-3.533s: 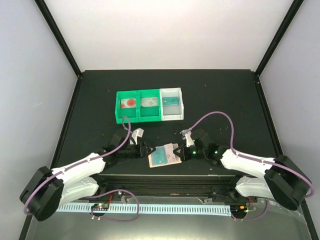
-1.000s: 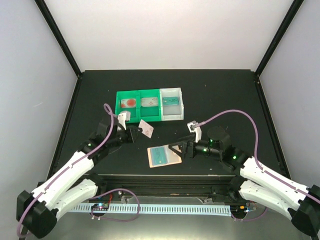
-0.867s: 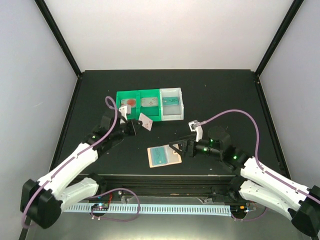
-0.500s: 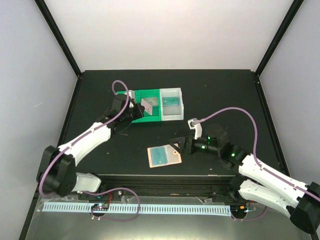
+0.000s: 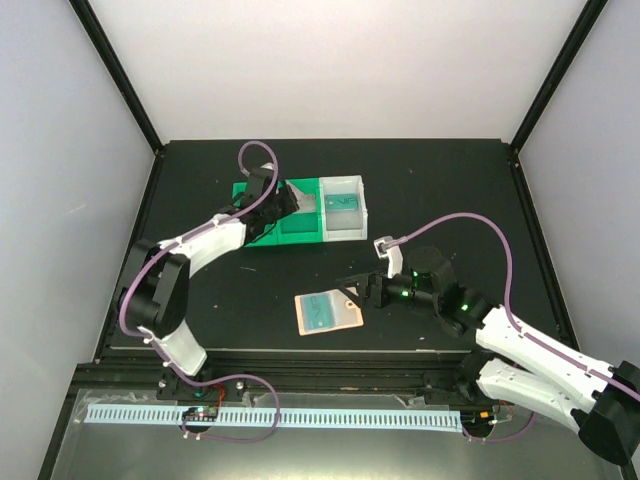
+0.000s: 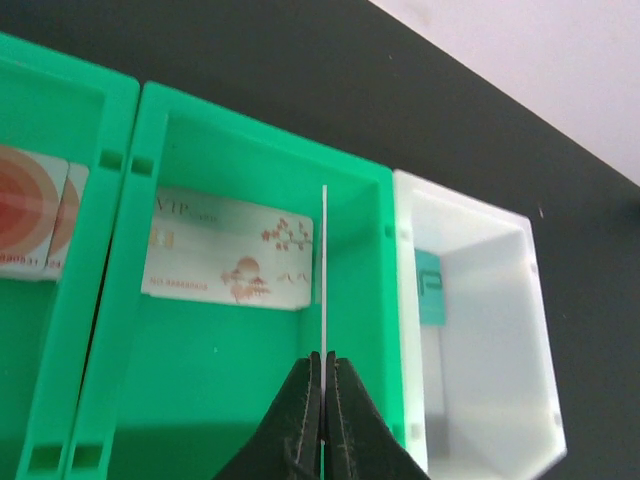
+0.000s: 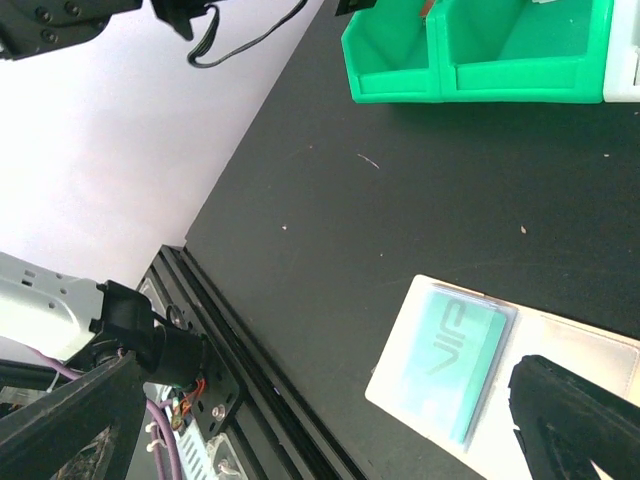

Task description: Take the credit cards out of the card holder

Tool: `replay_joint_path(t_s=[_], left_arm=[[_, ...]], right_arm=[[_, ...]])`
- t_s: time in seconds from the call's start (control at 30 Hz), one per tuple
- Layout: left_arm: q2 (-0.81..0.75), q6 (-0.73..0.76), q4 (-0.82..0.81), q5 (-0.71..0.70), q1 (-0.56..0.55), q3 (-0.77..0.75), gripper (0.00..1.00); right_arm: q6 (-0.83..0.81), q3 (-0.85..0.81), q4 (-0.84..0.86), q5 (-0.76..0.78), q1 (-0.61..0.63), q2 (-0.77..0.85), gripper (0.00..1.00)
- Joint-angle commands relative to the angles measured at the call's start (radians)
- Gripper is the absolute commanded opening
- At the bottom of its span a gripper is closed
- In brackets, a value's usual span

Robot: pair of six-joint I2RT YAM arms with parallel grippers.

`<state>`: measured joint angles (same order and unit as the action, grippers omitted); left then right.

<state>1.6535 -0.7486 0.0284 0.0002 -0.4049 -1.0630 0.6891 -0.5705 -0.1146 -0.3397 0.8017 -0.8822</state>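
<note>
On the black tabletop (image 5: 430,180), the green-and-white bin tray (image 6: 118,330) sits toward the far left-centre. Its leftmost green compartment holds cards with red-orange circles (image 6: 28,212). The left arm reaches out over the tray. The left claw (image 6: 324,366) is pinched tight on a pale card (image 6: 325,270), which the wrist view shows edge-on as a thin upright line above the middle green compartment, near that compartment's right wall. Flat on that compartment's floor lies a white VIP card with reddish markings (image 6: 228,262). The white compartment at the tray's right end holds a teal card (image 6: 428,288). Nearer the arm bases, well apart from the tray, the tan card holder (image 5: 347,319) lies flat on the tabletop. A teal credit card (image 7: 452,362) is tucked in its left part, with most of the card's face showing. Just to the right of the holder, the right claw (image 5: 348,290) hangs with its fingers spread wide and nothing between them. One dark fingertip (image 7: 570,415) is over the holder's near corner; it does not touch it.
</note>
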Motion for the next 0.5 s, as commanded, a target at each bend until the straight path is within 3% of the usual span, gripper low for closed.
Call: replay_joint_path(t_s=[0.0, 0.47], left_arm=[[0.071, -0.011, -0.013, -0.072, 0.013, -0.094, 0.02], [0.216, -0.041, -0.046, -0.062, 0.013, -0.169, 0.02]], right_arm=[[-0.003, -0.013, -0.023, 0.017, -0.002, 0.021, 1.0], [-0.052, -0.014, -0.081, 0.052, -0.002, 0.082, 1.0]])
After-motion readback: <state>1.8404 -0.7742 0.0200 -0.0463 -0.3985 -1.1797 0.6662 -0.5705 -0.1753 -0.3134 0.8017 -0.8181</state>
